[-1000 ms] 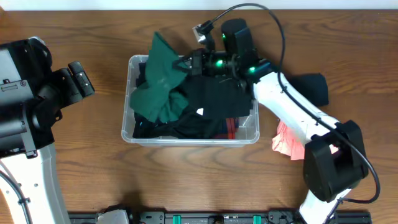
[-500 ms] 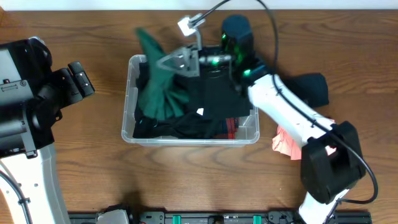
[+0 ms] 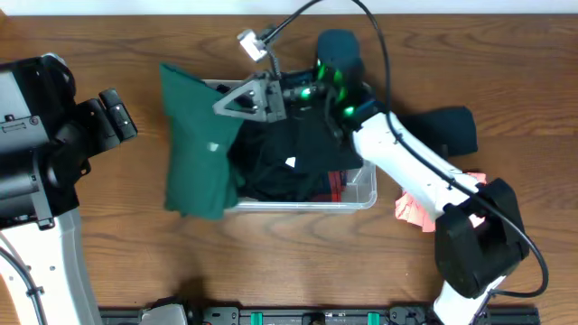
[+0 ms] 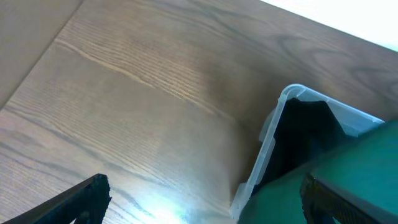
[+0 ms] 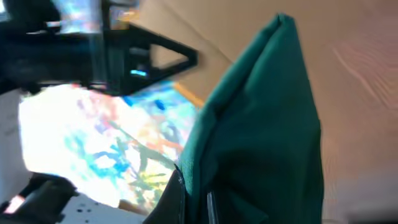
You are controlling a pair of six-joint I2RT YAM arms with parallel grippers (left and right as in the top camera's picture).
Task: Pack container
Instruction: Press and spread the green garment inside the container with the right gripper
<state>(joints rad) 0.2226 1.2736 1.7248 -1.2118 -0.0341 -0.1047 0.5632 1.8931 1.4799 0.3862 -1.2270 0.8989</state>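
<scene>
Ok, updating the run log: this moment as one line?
right gripper: shut on green garment | garment: hanging over left end of container | left gripper: open, beside container | black clothes: inside container

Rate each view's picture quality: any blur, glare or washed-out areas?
Overhead: sharp, evenly lit, but the green cloth slightly blurred by motion. Left wrist: mostly clear, with a soft glare patch on the table near the bottom edge. Right wrist: badly blurred, the left half a washed-out colour smear; only the cloth reads.
</scene>
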